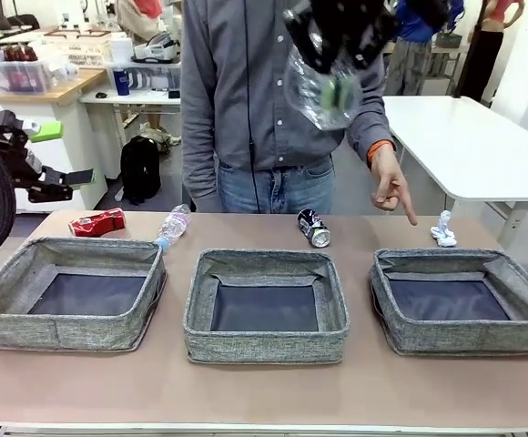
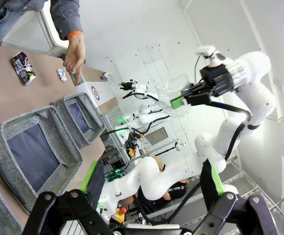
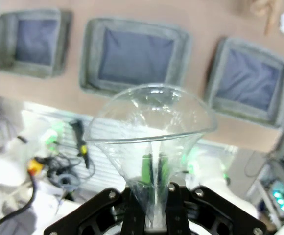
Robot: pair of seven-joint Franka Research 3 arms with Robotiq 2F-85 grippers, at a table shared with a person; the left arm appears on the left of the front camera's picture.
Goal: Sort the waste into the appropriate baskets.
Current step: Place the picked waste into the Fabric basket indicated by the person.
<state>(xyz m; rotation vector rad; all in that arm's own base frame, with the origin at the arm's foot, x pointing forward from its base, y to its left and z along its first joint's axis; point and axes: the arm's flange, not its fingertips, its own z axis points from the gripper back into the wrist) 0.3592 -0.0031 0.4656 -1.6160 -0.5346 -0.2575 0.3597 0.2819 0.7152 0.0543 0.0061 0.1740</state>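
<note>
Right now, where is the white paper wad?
In the front view, the white paper wad lies on the robot's right, just behind the right basket, near the person's pointing hand.

Grey woven-fabric baskets (image 1: 264, 346), glossy clear plastic (image 3: 152, 122)

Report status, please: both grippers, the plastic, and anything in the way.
Left gripper open, empty, raised at left. Right gripper shut on crumpled clear plastic, held high. Person's hand points down behind right basket, near white paper wad.

A black backpack (image 1: 140, 168) sits on the floor under a desk (image 1: 141, 98); a white table (image 1: 473, 146) stands far right.
</note>
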